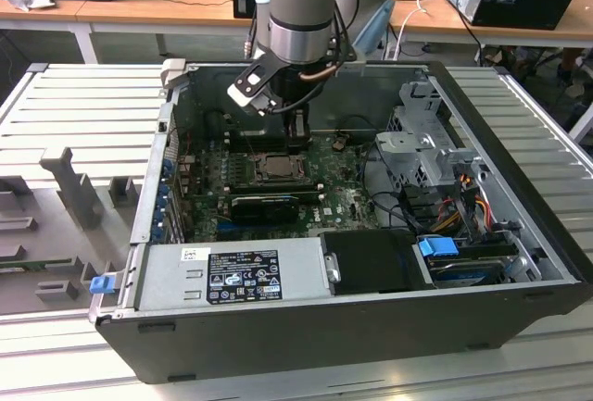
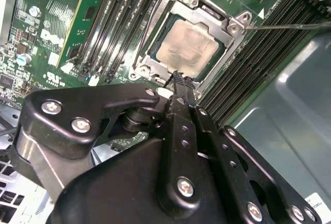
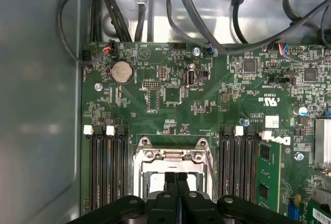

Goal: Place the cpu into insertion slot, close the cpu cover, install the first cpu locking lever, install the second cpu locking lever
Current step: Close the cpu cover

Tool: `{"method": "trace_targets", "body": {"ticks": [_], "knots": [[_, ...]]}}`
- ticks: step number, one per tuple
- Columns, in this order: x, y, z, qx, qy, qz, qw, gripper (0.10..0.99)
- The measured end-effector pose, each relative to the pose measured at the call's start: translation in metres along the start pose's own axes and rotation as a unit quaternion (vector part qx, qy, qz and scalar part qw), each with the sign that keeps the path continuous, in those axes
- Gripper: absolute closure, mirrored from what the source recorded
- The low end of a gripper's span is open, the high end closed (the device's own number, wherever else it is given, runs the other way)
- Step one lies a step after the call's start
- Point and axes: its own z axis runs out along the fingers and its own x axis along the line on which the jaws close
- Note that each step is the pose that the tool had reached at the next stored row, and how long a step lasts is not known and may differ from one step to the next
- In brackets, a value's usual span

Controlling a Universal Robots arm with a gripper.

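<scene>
One cpu (image 2: 189, 48) apparently fills the insertion slot (image 2: 153, 58).

The exterior view shows one robot arm (image 1: 301, 12), one open computer case (image 1: 324, 336), one labelled power supply (image 1: 236, 276), and two blue tabs: one blue tab (image 1: 102, 282) at the lower left of the frame and another blue tab (image 1: 437, 246) at the lower right. In the second wrist view there is one cpu (image 2: 189, 48), one cover (image 2: 178, 13) and one gripper (image 2: 179, 76) with two fingers (image 2: 178, 110). The first wrist view has one round coin battery (image 3: 122, 72) and two banks of memory slots, the first bank (image 3: 108, 167) and the second bank (image 3: 238, 162), four slots in each.
</scene>
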Motion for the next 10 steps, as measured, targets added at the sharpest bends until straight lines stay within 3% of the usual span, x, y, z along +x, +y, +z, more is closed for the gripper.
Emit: {"method": "trace_targets", "body": {"ticks": [10], "knots": [[0.0001,-0.0119,-0.0001,0.0000,0.0000,0.000,1.0000,0.980]]}}
